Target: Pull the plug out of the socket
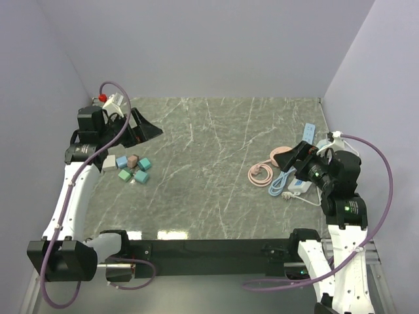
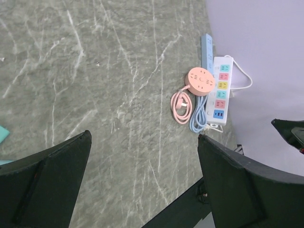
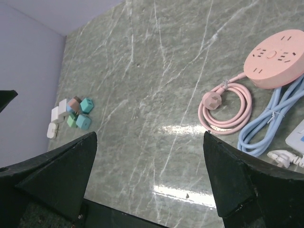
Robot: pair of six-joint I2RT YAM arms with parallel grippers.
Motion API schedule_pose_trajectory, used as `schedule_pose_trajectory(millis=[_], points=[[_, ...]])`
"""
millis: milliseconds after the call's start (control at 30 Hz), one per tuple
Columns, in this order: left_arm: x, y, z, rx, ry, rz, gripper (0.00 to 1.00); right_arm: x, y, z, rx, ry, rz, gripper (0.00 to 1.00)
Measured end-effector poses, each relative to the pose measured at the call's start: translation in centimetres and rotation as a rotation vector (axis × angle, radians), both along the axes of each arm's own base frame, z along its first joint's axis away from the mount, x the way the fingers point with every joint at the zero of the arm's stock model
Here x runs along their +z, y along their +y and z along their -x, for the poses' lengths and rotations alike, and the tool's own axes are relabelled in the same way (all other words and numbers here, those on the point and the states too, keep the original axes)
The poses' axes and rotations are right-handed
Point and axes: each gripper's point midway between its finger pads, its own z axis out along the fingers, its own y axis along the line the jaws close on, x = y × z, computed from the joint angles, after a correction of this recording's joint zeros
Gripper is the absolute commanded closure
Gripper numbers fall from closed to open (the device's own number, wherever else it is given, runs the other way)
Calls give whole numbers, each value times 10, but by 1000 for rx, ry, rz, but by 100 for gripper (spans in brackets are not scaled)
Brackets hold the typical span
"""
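A pink round socket lies at the right of the table, its pink cord coiled beside it and its pink plug lying loose on the coil. A white power strip with coloured outlets lies next to it, beside a coiled blue cord. A small white plug sits at the strip's near end; I cannot tell whether it is plugged in. My right gripper is open and empty above the pink socket. My left gripper is open and empty, raised at the far left.
A cluster of small teal, pink and white cube adapters lies at the left, below my left gripper. A blue power strip lies by the right wall. Walls close in on the left, back and right.
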Motion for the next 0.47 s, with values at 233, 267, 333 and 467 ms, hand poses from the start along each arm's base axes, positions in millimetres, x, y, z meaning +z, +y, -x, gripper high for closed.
schedule_pose_trajectory(millis=[233, 267, 333, 467], points=[[16, -6, 9, -45, -53, 17, 1, 20, 6, 6, 25, -54, -13, 1], [18, -7, 11, -49, -59, 18, 1, 24, 8, 7, 34, -61, -19, 1], [22, -8, 13, -57, -71, 20, 0, 31, 13, 9, 55, -75, -35, 1], [29, -9, 15, -72, -92, 23, 1, 45, 17, 9, 74, -98, -52, 0]])
